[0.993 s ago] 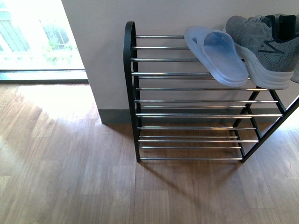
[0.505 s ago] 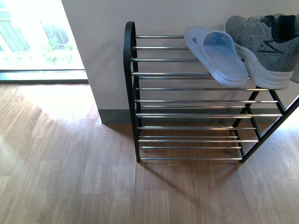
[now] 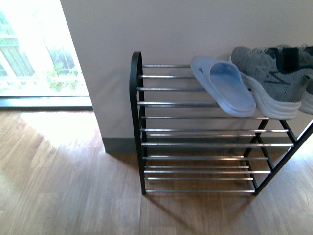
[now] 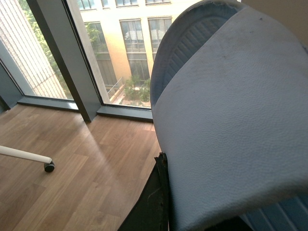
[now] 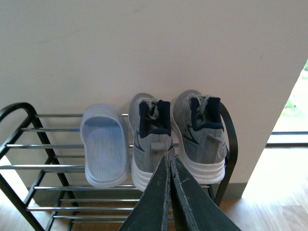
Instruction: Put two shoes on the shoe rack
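Left claw grips one slide; right claw clenched — rack holds two sneakers, one slide.

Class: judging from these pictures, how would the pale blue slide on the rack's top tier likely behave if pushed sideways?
The slide looks like light moulded rubber, so probably easy to shift. Resting only on smooth chrome bars, it may skid or tilt between them.

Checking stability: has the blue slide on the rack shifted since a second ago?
No. The blue slide keeps its place on the rack; only the camera shifted.
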Robot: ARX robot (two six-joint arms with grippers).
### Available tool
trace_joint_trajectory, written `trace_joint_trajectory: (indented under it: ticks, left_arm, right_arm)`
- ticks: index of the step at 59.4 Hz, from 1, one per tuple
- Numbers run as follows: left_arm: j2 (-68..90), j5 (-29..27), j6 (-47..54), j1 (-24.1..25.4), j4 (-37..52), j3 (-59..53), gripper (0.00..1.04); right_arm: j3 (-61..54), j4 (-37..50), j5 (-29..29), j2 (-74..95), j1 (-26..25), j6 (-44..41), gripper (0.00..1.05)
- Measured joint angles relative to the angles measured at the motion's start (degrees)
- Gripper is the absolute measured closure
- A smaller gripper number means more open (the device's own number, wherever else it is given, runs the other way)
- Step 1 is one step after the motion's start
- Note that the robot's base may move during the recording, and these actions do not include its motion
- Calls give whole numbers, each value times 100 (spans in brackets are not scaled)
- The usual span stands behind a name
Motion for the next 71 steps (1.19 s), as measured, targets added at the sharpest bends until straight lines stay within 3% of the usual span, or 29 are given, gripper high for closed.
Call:
trace_joint_trajectory:
  ticks: [19, 71]
  left_arm:
    - [0, -2, 0, 0, 0, 0, 103]
    - [0, -4, 0, 0, 0, 0, 103]
  right_arm:
    - [-511, -601, -11, -1034, 0, 2, 103]
    - [-717, -3862, -13, -4688, 0, 2, 103]
